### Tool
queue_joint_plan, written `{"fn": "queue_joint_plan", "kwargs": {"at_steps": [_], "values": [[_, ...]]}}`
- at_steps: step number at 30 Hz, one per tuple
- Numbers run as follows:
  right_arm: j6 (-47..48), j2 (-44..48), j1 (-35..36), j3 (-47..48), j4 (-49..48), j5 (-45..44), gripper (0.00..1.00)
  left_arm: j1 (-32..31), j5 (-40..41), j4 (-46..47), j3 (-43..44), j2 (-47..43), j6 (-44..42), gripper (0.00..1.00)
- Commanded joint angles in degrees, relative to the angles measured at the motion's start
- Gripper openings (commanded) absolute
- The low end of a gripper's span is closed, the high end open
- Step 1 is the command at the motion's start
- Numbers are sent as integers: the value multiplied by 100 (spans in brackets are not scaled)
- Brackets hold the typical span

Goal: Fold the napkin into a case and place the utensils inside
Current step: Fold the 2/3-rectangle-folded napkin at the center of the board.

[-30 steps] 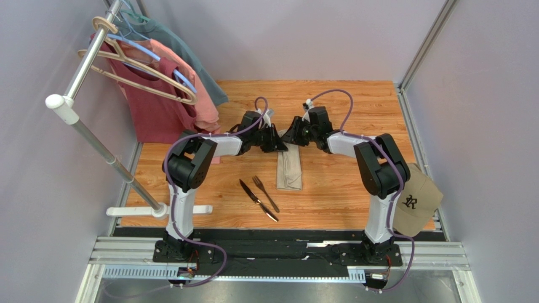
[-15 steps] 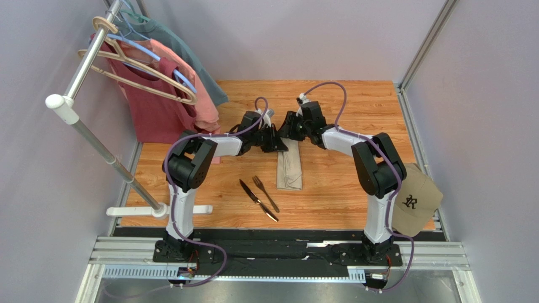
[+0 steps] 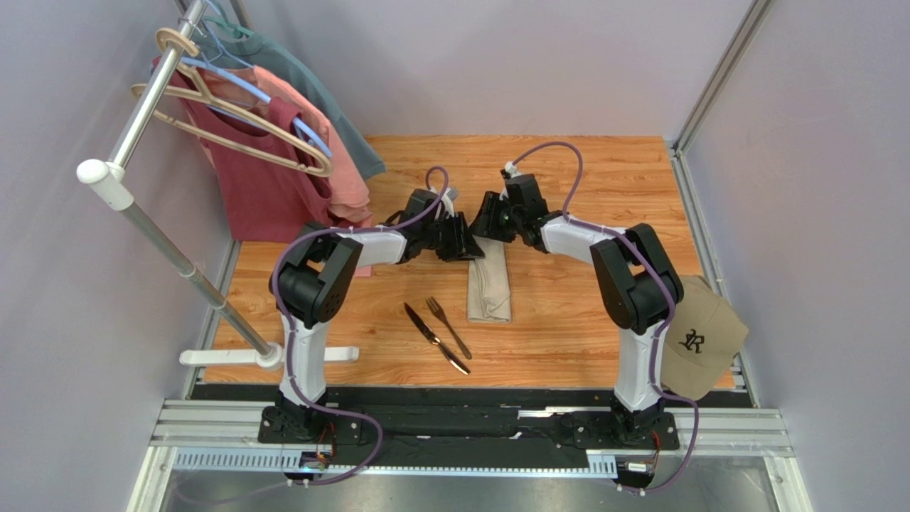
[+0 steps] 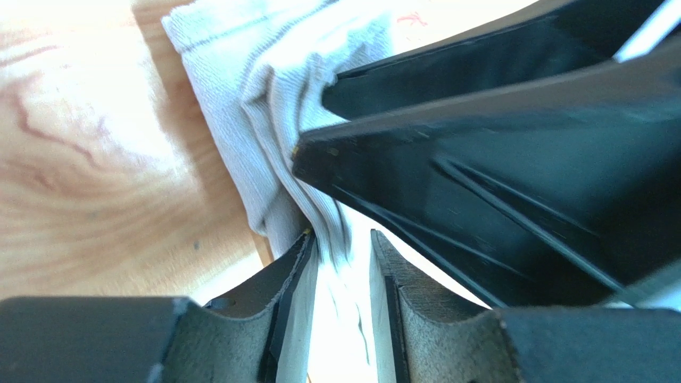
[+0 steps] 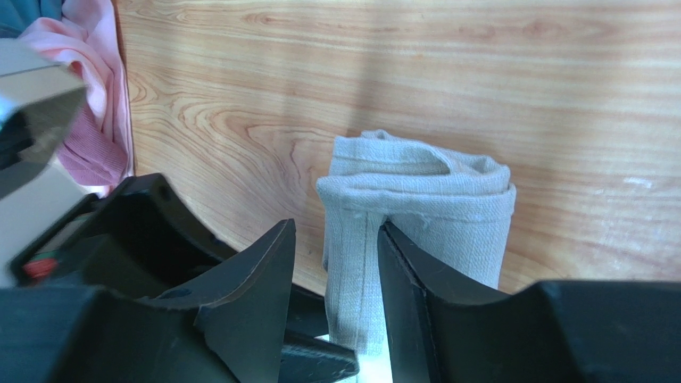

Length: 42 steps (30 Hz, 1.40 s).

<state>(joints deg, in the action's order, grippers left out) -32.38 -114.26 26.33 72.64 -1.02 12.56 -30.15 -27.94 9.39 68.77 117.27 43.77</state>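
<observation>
As the top view is compared with the one of a second ago, the right gripper [image 3: 486, 226] is found to be shifted leftward. It is now brought just beside the left gripper [image 3: 468, 243], over the far end of the napkin [image 3: 489, 288]. The napkin itself is not moved. It is laid on the table [image 3: 598, 181] as a narrow strip, already folded to the form of the case. The fork [image 3: 449, 326] and the knife [image 3: 435, 338] are left untouched, side by side on its left. Nothing is put inside yet.

From the left wrist, a pleat of the napkin [image 4: 240, 88] is seen pulled in between the fingers of the left gripper [image 4: 344, 311], which is now being opened. The dark body of the right gripper [image 4: 495, 144] is pressed very close above it.

From the right wrist, the folded end of the napkin [image 5: 424, 207] is shown with its layers visible. The right gripper [image 5: 336, 295] is kept a little apart, astride one edge of the cloth. The cloth is touched by one finger only, so nothing is pinched yet. A pink shirt [image 5: 88, 120] is seen at the table edge.

It is judged that the far end is being prepared by both arms, perhaps so the pocket can be opened. The loading of the utensils is thought to be still ahead.
</observation>
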Motion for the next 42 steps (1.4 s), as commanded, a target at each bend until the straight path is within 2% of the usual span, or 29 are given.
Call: {"fn": "queue_joint_plan", "kwargs": {"at_steps": [1,6,12,15,19,20,25,35,42], "values": [[-321,132,-13,-101,-101,212,46,-26,-44,-86,31,-407,0,38],[-374,70,-22,-57,-65,309,45,-35,-133,-262,-56,-424,44,44],[-234,88,-22,-163,-197,300,45,-43,26,-87,-215,-354,228,43],[-41,97,-14,-189,-171,186,45,-43,140,28,-233,-293,273,38],[302,149,13,-285,-153,2,44,-43,193,457,-391,-301,369,26],[381,202,22,-312,-153,-42,43,-43,193,546,-434,-302,387,18],[662,237,57,-338,-110,-112,42,-43,237,959,-654,-354,387,6],[935,474,285,-339,75,-561,45,-43,-27,2093,-1120,-565,554,4],[1242,457,583,-14,821,-1202,45,-78,-80,2445,-1296,-662,624,4]]}}
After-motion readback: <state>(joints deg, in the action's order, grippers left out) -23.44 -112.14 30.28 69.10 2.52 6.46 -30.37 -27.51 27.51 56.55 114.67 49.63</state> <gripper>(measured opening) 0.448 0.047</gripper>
